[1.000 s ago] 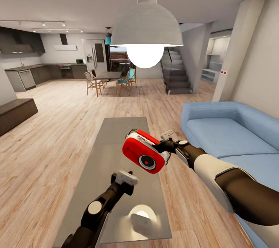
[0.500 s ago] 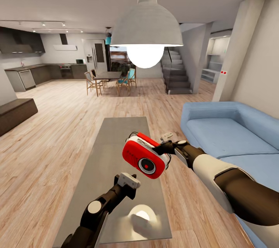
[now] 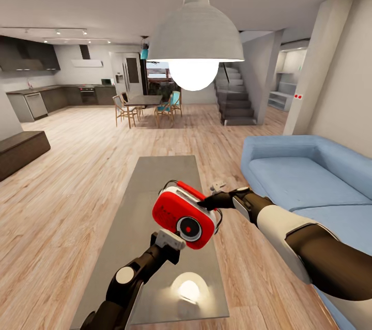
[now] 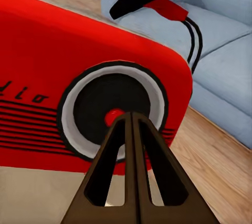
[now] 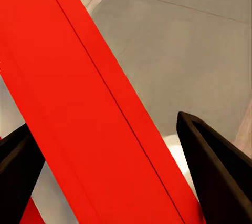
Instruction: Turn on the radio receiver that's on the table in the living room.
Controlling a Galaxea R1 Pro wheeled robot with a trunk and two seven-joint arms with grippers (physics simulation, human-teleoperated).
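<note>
Holding the radio receiver (image 3: 184,215) up over the table (image 3: 155,185) with my right tool (image 3: 214,197), which is clamped on the red top handle (image 5: 89,108); the wrist cam has a finger on each side of that strap. The radio hangs tilted in the air, not resting on the grey top. My left tool (image 4: 131,121) is pinched narrow, fingers together like a single poker, aimed right at the round dial (image 4: 113,116), with the tip seemingly at its red centre.

What worries me: the radio only hangs by its handle, so I figure a push on the dial could just swing it away instead of registering. Push off-centre and it probably twists in the grip, or slips out and drops onto the table. The blue sofa (image 3: 305,175) is no help there.
</note>
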